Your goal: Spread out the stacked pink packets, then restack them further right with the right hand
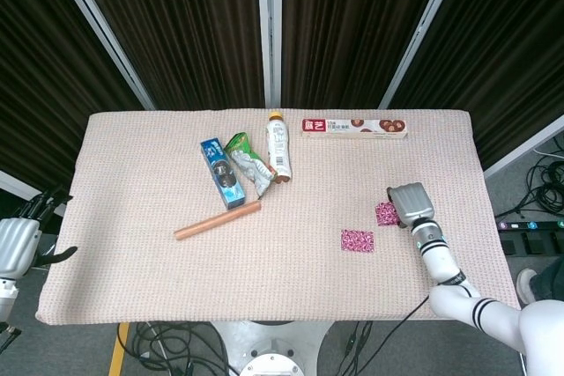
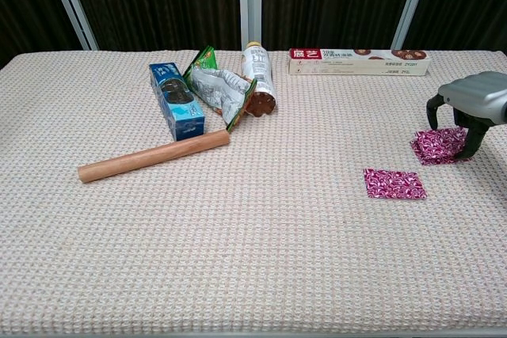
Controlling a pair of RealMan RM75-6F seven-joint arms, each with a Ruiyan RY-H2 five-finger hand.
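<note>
My right hand (image 2: 469, 108) stands over the new pile of pink packets (image 2: 438, 146) at the right of the counter (image 2: 238, 219), fingers (image 2: 474, 138) around it; whether they clamp, I cannot tell. One single packet (image 2: 394, 183) remains to the left, not yet stacked.

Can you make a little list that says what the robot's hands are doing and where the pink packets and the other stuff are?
right hand: fingers down around the right pink packets; grip unclear
left hand: off the table's left edge, holding nothing
lone pink packet: flat, apart, left of the others
rolling pin: lying left of centre
far side: blue box, snack bag, bottle, cookie box
</note>
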